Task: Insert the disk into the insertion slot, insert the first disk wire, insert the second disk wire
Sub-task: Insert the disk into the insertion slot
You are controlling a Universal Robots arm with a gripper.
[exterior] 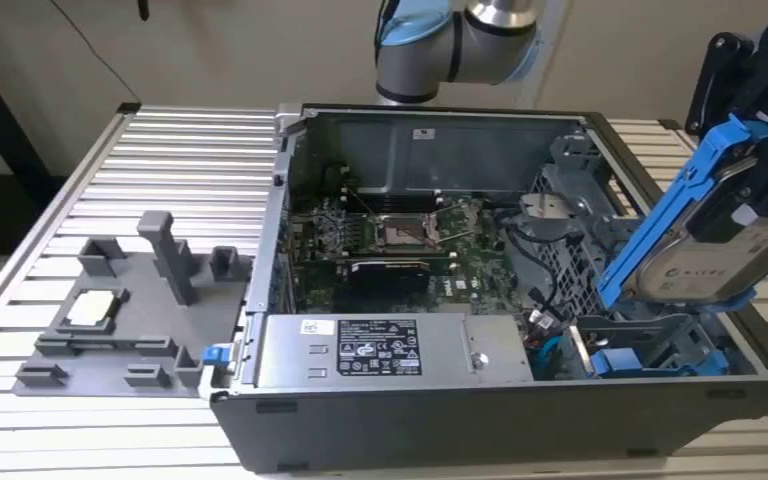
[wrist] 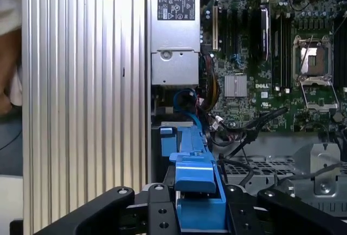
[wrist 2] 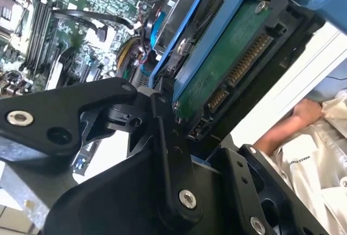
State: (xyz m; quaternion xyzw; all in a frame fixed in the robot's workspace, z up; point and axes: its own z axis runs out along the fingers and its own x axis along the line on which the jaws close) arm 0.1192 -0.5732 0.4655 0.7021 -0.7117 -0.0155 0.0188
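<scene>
We see a big ribbed metal desk [exterior: 184,150] with an open computer case [exterior: 357,420] lying on it. At the exterior view's right end of the case sits a grey drive cage [exterior: 664,330]. The disk [exterior: 694,268] in its blue frame hangs tilted in the air just above the cage, and the black jaws are closed tight on it.

Exterior view: bright, soft, even light. Ribbed worktop [exterior: 157,150] gleams pale at 9 o'clock; the disk [exterior: 704,265] label shines at 3 o'clock. Computer case [exterior: 398,150] interior shaded, shadows soft-edged.
</scene>
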